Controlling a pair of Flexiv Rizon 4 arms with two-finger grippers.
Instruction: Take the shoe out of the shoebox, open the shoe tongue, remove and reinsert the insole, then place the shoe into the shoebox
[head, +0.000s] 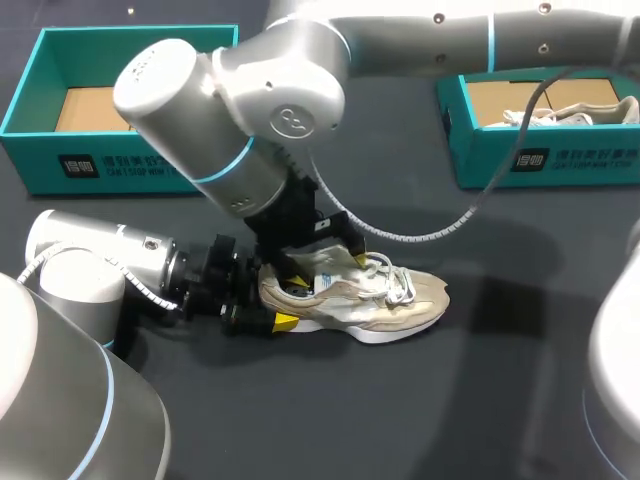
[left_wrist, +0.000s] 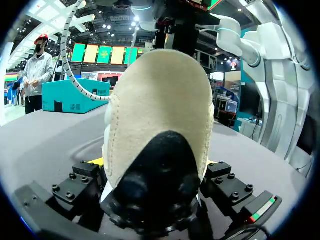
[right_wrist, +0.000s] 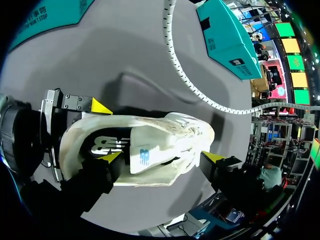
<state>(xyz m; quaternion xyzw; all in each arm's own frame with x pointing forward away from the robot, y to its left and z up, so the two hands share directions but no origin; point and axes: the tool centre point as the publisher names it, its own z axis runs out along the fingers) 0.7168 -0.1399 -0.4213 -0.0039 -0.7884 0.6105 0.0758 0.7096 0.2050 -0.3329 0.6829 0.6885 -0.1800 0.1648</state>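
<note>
On the table (head: 480, 400), well apart from the empty shoebox (head: 120, 160), the shoe (head: 370, 300) rests on its sole. My left claw (head: 272, 298) clamps its heel from both sides. My right claw (right_wrist: 163, 157) stands wide, astride the tongue (right_wrist: 150, 150). I judge this the tongue-opening step. Next I must fold it forward, then pinch the insole (right_wrist: 102, 144), which is not yet out.
</note>
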